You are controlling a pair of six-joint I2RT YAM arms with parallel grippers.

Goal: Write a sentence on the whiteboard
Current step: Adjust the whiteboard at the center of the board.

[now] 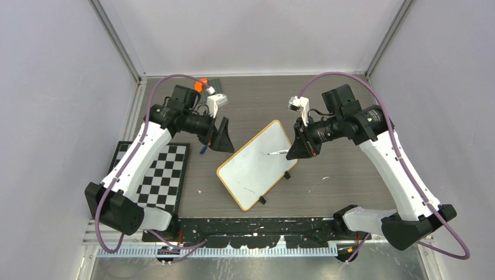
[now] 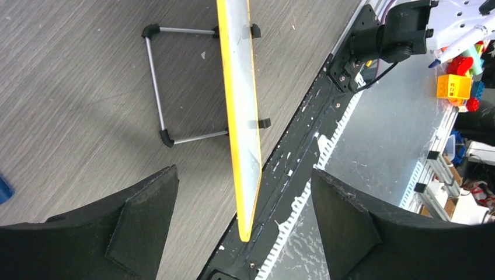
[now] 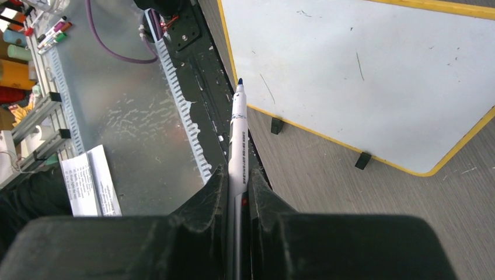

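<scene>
Closest to the right wrist camera, the right gripper (image 3: 236,175) is pinched narrow on a white marker (image 3: 237,125). The cap is off and the dark tip points up the frame, appearing right at the yellow lower-left rim of the whiteboard (image 3: 362,76). From there I cannot tell whether the tip touches. In the top view it hangs over the right part of the board's face.

The whiteboard stands in the middle of the surface (image 1: 333,192), propped at a slant on a wire stand (image 2: 154,81), with small black clip feet (image 3: 363,160) along its lower rim. Its face is almost bare, with a few faint thin marks (image 3: 359,58) and no sentence on it.

The left gripper (image 2: 244,172) is spread wide and holds nothing. In its wrist view the board shows edge-on as a thin yellow strip down the middle of the frame, its near corner between the two fingers and apart from both. In the top view this gripper sits at the board's upper-left rim.

Further out, a checkerboard mat (image 1: 163,175) lies at the lower left of the top view, well apart from the board. A black rail (image 1: 262,224) runs along the bottom.

The step in hand looks like getting set to write: the marker is gripped and the board is not yet steadied. The next move likely calls for the left gripper to take the rim. The right gripper then has to bring the tip down lightly, since a propped board could slide or tip under pressure.
</scene>
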